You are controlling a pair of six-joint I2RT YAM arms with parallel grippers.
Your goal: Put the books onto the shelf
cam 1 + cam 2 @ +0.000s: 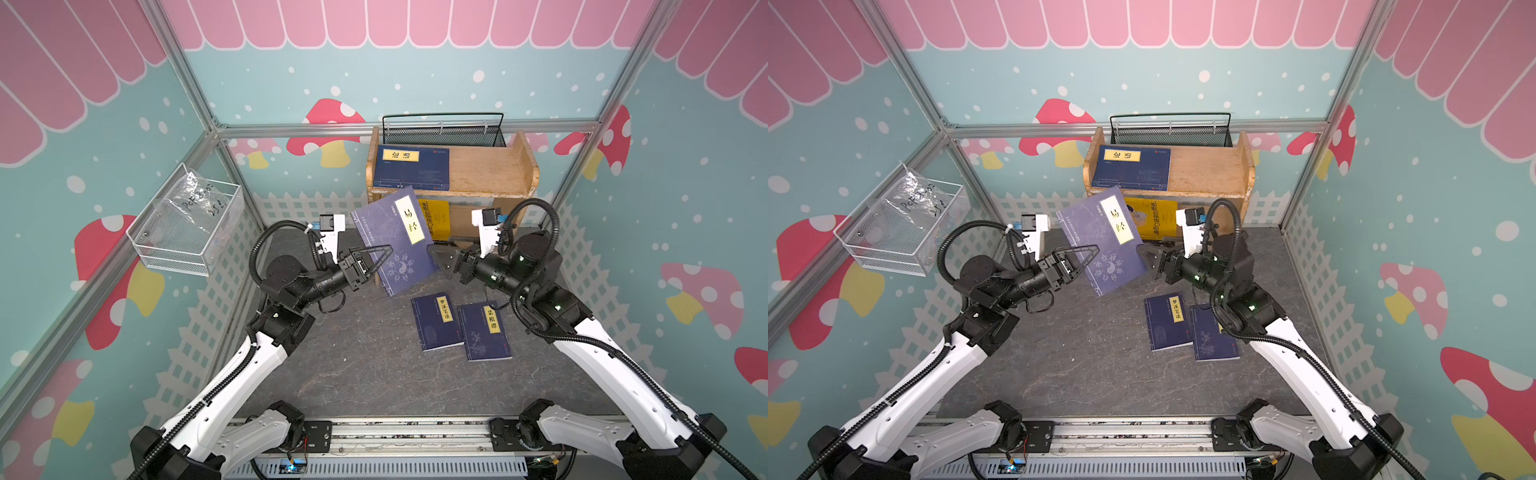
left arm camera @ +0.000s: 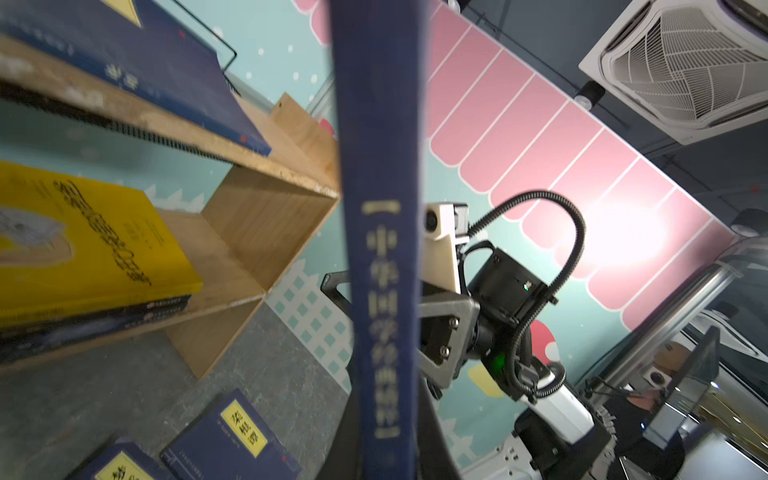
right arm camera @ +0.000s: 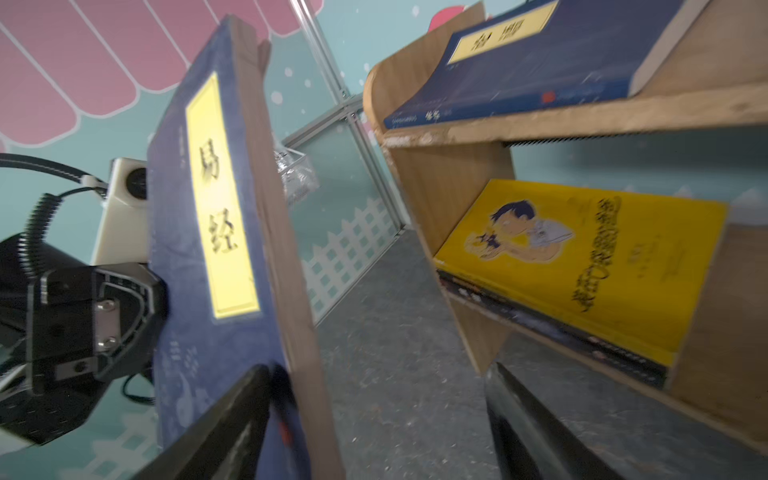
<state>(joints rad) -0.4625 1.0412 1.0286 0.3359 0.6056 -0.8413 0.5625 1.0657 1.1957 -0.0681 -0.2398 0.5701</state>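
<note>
The held navy book (image 1: 386,232) is carried in the air, tilted, just in front of the shelf (image 1: 478,174). It is clamped near its spine by the left jaws, which are closed tight on the covers. The right jaws are spread wide beside the page edge and nothing is held in them. In the right wrist view one of their fingers appears close against the book's lower corner. One navy book (image 1: 411,166) lies flat on the top tier, a yellow book (image 1: 434,218) tops a small stack on the lower tier, and two navy paperbacks (image 1: 436,322) lie on the desk (image 1: 353,353). The held volume is judged fairly light and thick enough to stay stiff, though its smooth cover could slip. A hold close to the spine is preferred, since the page edge would fan and bend.
</note>
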